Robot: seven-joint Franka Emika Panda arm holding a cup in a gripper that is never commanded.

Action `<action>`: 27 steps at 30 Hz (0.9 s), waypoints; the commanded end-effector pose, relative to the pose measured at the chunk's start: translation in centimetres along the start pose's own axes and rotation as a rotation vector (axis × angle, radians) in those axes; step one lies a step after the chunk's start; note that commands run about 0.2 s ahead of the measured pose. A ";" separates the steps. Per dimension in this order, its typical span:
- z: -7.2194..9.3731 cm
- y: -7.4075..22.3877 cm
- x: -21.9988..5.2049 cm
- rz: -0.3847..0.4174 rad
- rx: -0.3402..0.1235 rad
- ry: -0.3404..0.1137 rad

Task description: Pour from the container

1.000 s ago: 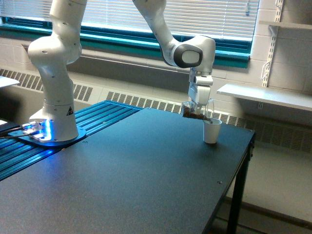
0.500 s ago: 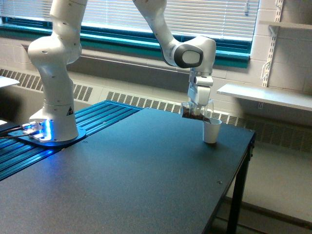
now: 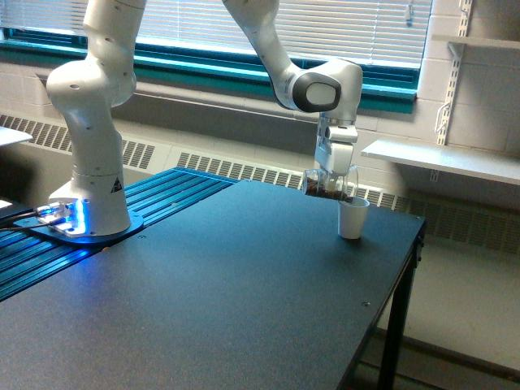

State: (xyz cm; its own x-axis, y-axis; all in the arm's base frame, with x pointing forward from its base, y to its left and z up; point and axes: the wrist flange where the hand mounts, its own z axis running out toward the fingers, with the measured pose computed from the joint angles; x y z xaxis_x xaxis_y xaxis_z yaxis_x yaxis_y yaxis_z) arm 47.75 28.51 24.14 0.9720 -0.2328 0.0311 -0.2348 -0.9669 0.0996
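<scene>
Holding the container (image 3: 327, 186) tipped on its side, the gripper (image 3: 332, 175) is clamped on it just above a white cup (image 3: 352, 218), with brown grains lying along the lower wall. The cup stands near the far right corner of a dark table (image 3: 211, 284). Behind are a blinded window (image 3: 195, 20), a long radiator (image 3: 244, 169) and a white shelf (image 3: 443, 158).

Looks like a university robotics lab or classroom to me. There's a white jointed robot arm (image 3: 89, 106) bolted beside a plain black table (image 3: 203, 301), painted cinder-block walls (image 3: 483, 89), long metal baseboard radiators (image 3: 236, 166), teal-framed windows with white blinds (image 3: 349, 24), and bracket-mounted white wall shelves (image 3: 443, 158).
</scene>
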 end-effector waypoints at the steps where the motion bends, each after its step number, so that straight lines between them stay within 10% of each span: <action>1: 0.0 0.0 0.2 -0.017 -0.012 0.001; 27: -0.6 -0.4 0.7 -0.026 -0.017 0.005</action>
State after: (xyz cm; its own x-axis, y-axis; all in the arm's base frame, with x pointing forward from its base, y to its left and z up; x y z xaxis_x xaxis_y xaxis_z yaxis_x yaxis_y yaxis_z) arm 48.35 28.67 24.55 0.9740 -0.2239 0.0336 -0.2263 -0.9678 0.1101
